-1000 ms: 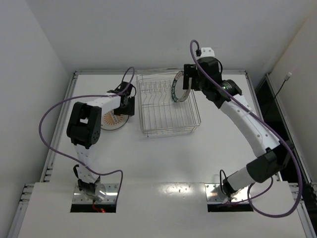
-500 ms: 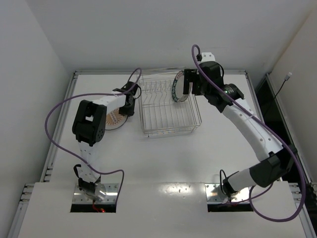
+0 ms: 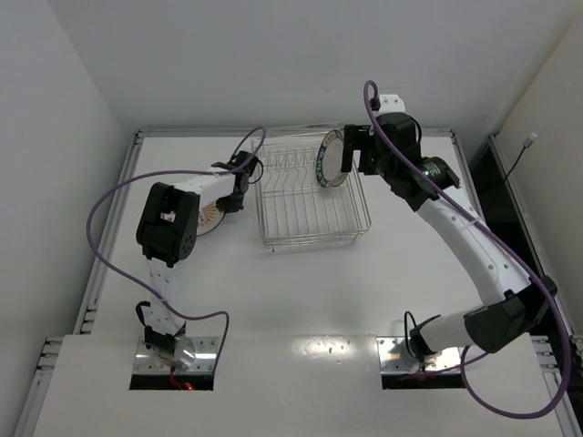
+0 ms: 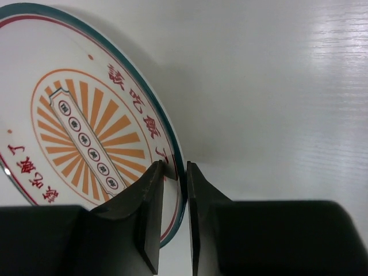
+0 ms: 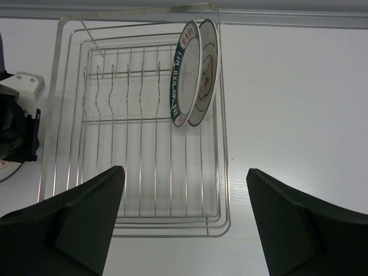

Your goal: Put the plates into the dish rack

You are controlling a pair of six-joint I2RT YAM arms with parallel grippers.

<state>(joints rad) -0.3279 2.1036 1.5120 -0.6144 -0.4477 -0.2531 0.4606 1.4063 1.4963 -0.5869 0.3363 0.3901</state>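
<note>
Backed off the wire rack, right fingers gape; left fingers seemingly clamp the glossy sunburst plate.

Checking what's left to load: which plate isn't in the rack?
The orange-sunburst plate, flat beside the dish rack with the left gripper at its rim; the teal-rimmed plate and the grey-patterned plate stand upright inside.

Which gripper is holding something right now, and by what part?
The left gripper pinches the sunburst plate by its rim. The right gripper is open, holding nothing.
</note>
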